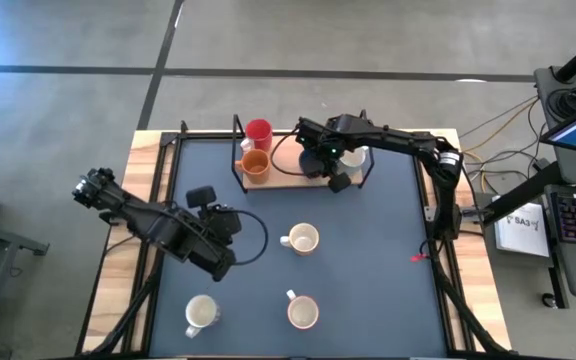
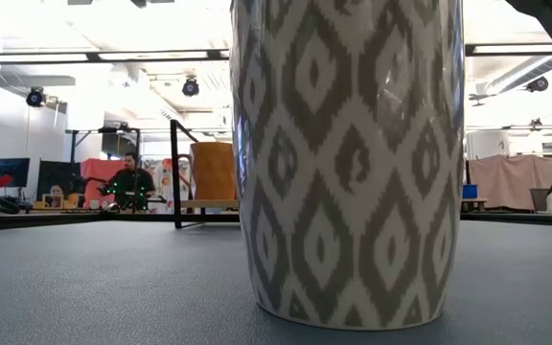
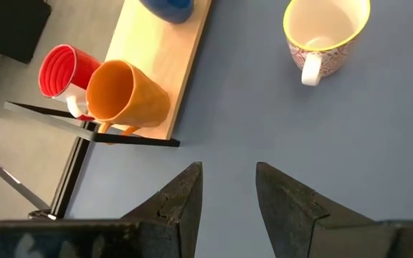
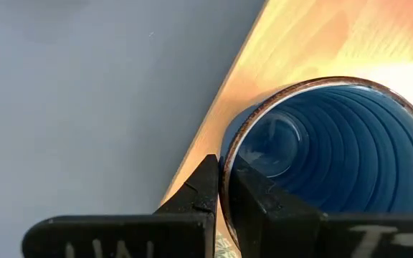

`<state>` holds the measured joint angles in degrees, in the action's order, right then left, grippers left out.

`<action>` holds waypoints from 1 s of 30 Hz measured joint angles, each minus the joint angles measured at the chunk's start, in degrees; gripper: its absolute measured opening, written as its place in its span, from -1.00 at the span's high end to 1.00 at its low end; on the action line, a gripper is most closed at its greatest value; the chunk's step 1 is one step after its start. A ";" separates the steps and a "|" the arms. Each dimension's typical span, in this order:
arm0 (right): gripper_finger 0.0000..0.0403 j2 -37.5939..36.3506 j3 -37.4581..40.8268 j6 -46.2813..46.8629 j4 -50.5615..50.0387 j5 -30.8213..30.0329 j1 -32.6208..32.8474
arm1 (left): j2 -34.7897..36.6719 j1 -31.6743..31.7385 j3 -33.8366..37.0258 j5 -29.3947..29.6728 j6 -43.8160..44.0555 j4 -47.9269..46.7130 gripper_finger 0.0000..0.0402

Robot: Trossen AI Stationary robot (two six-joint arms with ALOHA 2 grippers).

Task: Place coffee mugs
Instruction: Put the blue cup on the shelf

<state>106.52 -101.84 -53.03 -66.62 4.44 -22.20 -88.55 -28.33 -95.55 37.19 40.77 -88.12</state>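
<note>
The right gripper (image 4: pixel 223 197) is clamped on the rim of the blue mug (image 4: pixel 335 150), which sits upright on the wooden board (image 1: pixel 288 178) at the table's far edge, directly under the gripper's fingers, so any move goes straight up.

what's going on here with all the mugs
The right gripper is shut on the rim of the blue mug, which sits on the wooden rack at the table's far side. A red mug and an orange mug already sit on that rack. The left gripper hovers open over the dark mat, holding nothing. Three pale mugs stand on the mat.
</note>
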 joint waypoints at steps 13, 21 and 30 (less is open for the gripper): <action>0.94 0.02 0.00 -1.99 -0.73 -0.12 -0.24 | 0.06 1.08 0.00 0.00 -0.83 0.02 0.43; 0.78 0.02 0.00 4.26 0.03 -0.21 -0.26 | 0.06 1.08 0.00 0.00 -1.67 0.02 0.43; 0.48 0.00 -0.74 17.78 -0.28 -1.48 -0.20 | 0.06 1.17 -0.02 0.00 -1.72 0.00 0.43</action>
<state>106.52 -102.58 -35.25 -66.90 2.96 -22.39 -88.49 -27.16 -95.57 37.19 39.05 -88.12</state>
